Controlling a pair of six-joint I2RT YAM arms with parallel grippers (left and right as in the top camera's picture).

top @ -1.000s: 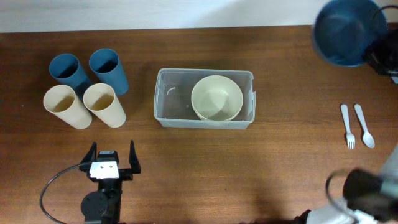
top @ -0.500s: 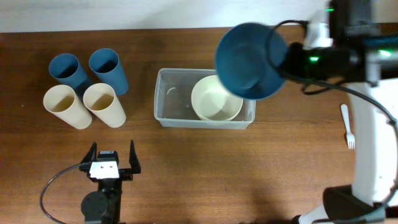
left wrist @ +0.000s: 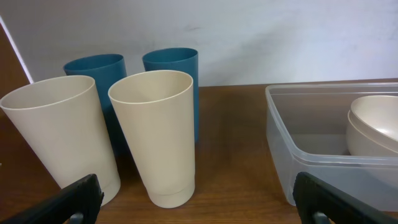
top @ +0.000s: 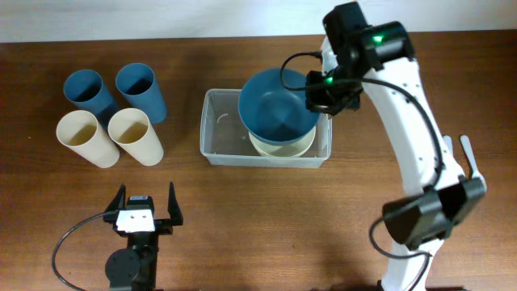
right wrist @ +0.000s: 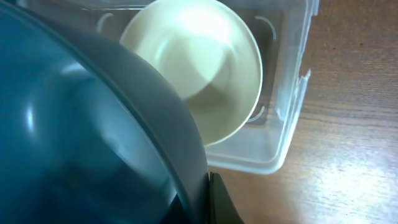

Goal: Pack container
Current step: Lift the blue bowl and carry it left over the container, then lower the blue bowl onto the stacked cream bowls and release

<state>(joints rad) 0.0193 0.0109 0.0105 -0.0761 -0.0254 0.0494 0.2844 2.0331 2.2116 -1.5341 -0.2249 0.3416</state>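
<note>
Near the middle of the worktop (top: 242,210) sits the container (top: 220,139), long sides running 9 to 3 o'clock. A cream bowl (top: 279,149) lies in its 3 o'clock half, and its 9 o'clock half is bare.

The see-through walls look thin, so I judge the tub light and somewhat flexible, and likely to bow if squeezed mid-wall. The smooth plastic would probably slip under a flat pinch. The rolled rim looks like the stiffest part. A hold over the rim at a short end, close to a rounded corner, seems safest. With bowls loaded at one end it would tip toward 3 o'clock if lifted from the other.

Directly over the cream bowl hangs a blue bowl (top: 279,113), mouth up and roughly lined up to nest. How far it stands above the cream bowl cannot be told from above. The right pincer (top: 317,94) is clamped tight on its rim at the 3 o'clock side. The right wrist view shows the blue wall (right wrist: 93,143) filling the near field, with the cream bowl (right wrist: 205,68) beyond.

Out at 9 o'clock of the container stand two blue cups (top: 89,90) and two cream cups (top: 81,133), upright and bunched together, apart from the tub.

At 7 o'clock, well clear of everything, the left pincer (top: 146,196) rests with its jaws spread wide, holding nothing.
</note>
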